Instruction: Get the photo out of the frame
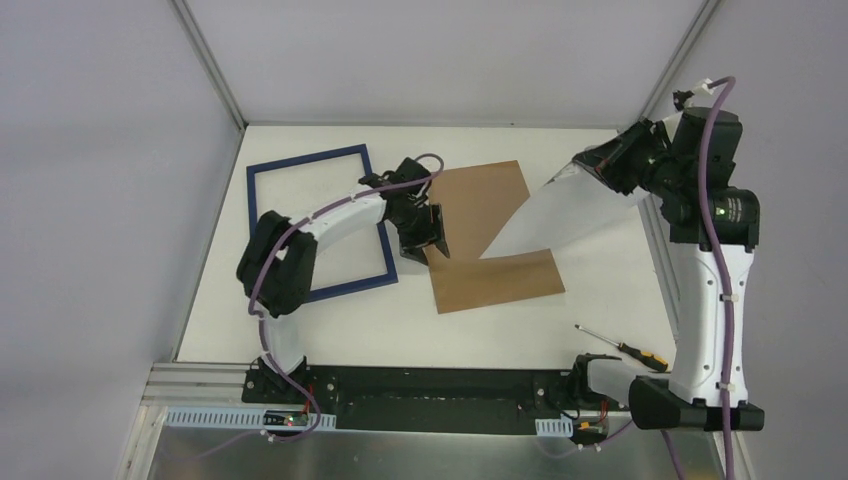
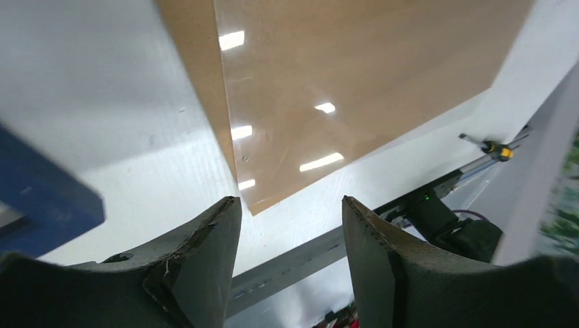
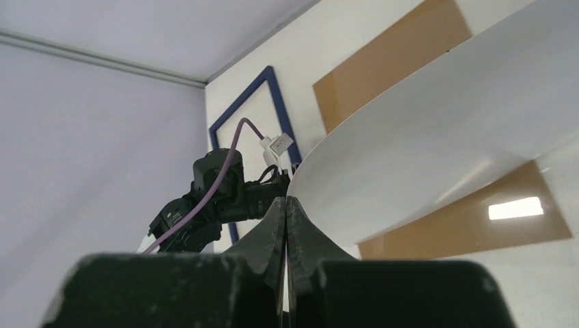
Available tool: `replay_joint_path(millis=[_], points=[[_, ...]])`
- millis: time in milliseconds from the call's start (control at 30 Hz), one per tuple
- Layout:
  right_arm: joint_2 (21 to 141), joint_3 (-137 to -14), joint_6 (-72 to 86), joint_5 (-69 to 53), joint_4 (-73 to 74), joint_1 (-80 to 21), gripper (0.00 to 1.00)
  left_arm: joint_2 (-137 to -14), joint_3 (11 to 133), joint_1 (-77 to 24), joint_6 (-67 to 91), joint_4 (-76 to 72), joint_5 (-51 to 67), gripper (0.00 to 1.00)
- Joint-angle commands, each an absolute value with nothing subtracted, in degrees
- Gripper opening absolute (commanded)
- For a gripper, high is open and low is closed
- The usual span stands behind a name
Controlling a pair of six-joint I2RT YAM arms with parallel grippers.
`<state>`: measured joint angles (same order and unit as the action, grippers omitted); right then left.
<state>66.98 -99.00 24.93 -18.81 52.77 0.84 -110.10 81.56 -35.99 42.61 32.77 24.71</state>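
The dark-blue frame (image 1: 320,222) lies flat and empty at the left of the table; it also shows in the right wrist view (image 3: 273,102), and a corner shows in the left wrist view (image 2: 41,198). The photo (image 1: 570,210), a white sheet, hangs curved above the brown backing board (image 1: 490,235). My right gripper (image 1: 585,165) is shut on the photo's far right edge and holds it up; in its own view (image 3: 287,201) the sheet (image 3: 437,137) bends away from the pinched fingers. My left gripper (image 1: 425,245) is open and empty at the board's left edge, between frame and board (image 2: 290,208).
The board carries a clear glossy sheet (image 2: 355,75) with light reflections. A screwdriver (image 1: 622,347) with a black and orange handle lies at the front right; it also shows in the left wrist view (image 2: 488,145). The black rail (image 1: 420,395) runs along the near edge.
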Motion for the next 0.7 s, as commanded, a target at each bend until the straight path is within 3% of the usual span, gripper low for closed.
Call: replay_joint_path(millis=[0,333,667], points=[[69.5,-99.2,32.0,-22.9,41.1,-3.7,0.0,-98.1,79.7,-32.5,40.5,37.5,18.4,0.58],[80.0,-103.9,43.6,-25.5,26.0,-13.6,0.0,-82.9,77.4,-26.7,37.7,43.6,12.3,0.59],[88.7,-111.7,57.5,-29.9,13.2,-15.3,0.0,-78.4,82.6,-25.4,34.6,48.0,6.9,0.61]])
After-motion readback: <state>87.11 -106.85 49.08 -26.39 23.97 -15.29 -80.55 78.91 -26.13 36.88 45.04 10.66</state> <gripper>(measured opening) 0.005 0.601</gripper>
